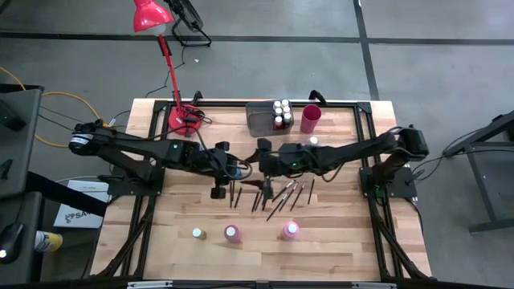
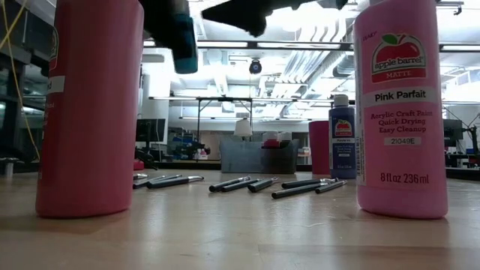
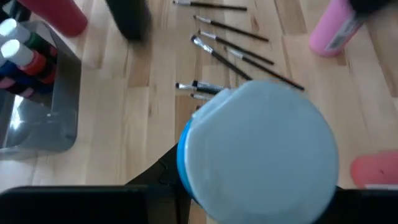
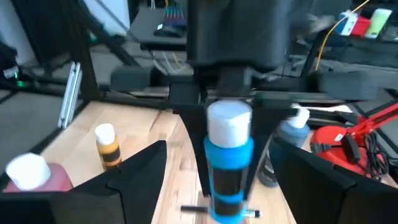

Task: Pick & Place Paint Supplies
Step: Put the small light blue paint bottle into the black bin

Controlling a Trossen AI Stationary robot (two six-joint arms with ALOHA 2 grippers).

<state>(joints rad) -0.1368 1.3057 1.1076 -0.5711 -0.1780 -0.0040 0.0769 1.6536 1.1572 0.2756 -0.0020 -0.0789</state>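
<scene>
a: look at your left gripper (image 1: pixel 230 165) first. it is clamped around a small blue paint bottle with a white cap (image 4: pixel 228 158), holding it up off the pale wooden tabletop (image 1: pixel 337 241) at mid-table.

b: and your right gripper (image 1: pixel 255 158)?

a: it sits just beside the left one, facing it, with its two dark fingers spread wide on either side of that same bottle. nothing is gripped there; it is released.

b: where are the thin dark-handled paintbrushes (image 1: pixel 277 193)?

a: scattered flat on the wood just below both grippers, toward the near edge. in your left wrist view they lie just past the bottle's pale cap (image 3: pixel 264 149).

b: other bottles?

a: beyond the brushes from the grippers, three stand apart in a row: a small yellow one (image 1: pixel 197 233), and two pink ones (image 1: pixel 231 233) (image 1: pixel 290 230). the low view reads "pink parfait" on the right-hand one (image 2: pixel 401 112).

b: behind the grippers?

a: a grey rectangular metal bin (image 1: pixel 261 120) holding several upright bottles (image 1: pixel 282 112), with a red plastic cup (image 1: pixel 311 119) just beside it.
</scene>
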